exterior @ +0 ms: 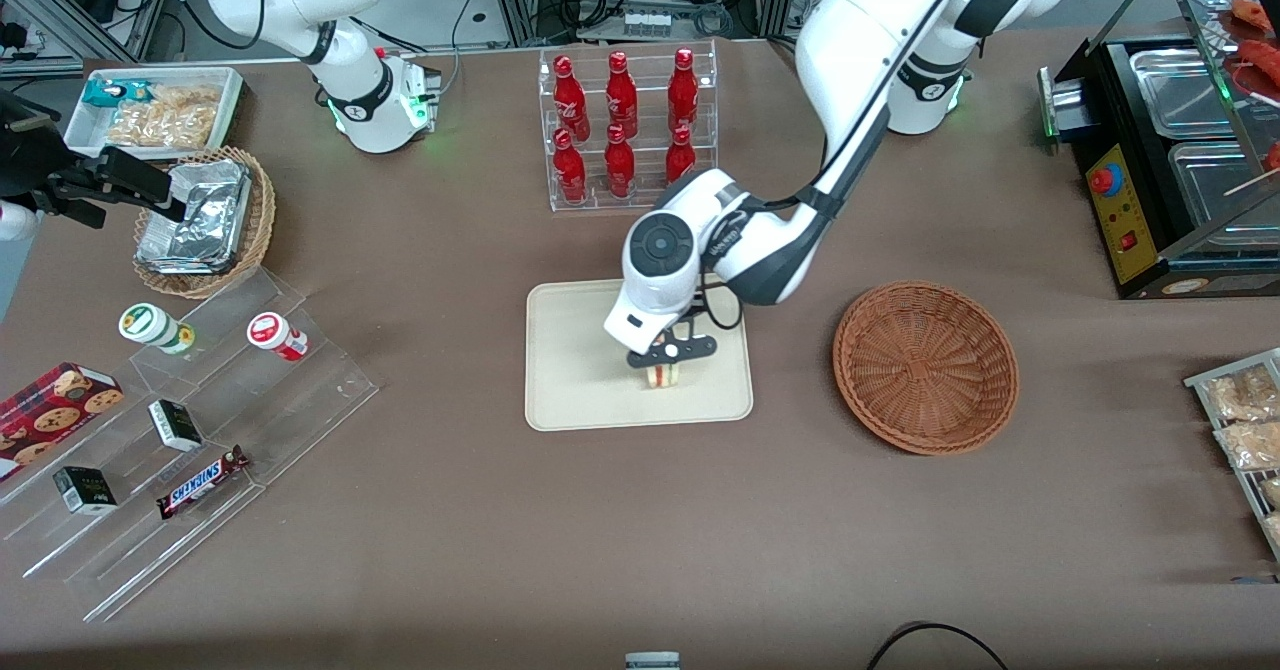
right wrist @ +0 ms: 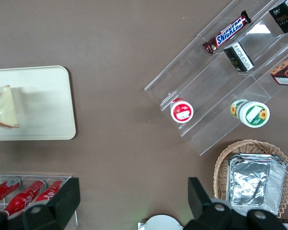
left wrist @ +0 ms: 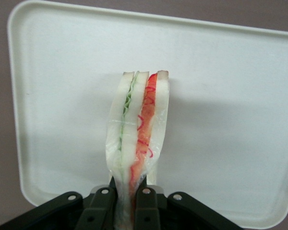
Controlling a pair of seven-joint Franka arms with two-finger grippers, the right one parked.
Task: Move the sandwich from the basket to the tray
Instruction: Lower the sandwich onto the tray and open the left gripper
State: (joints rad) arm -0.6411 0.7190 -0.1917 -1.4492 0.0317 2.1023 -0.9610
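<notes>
My gripper (left wrist: 129, 208) is clamped on the sandwich (left wrist: 137, 129), holding it edge-down over the cream tray (left wrist: 230, 96); being soft, light and film-wrapped, it needs a gentle pinch across the bread faces.

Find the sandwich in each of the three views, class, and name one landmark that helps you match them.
Front view: sandwich over the tray, under the claw.
Left wrist view: sandwich pinched in the claw, tray beneath.
Right wrist view: sandwich over the tray.
Shared landmark: the cream tray.
</notes>
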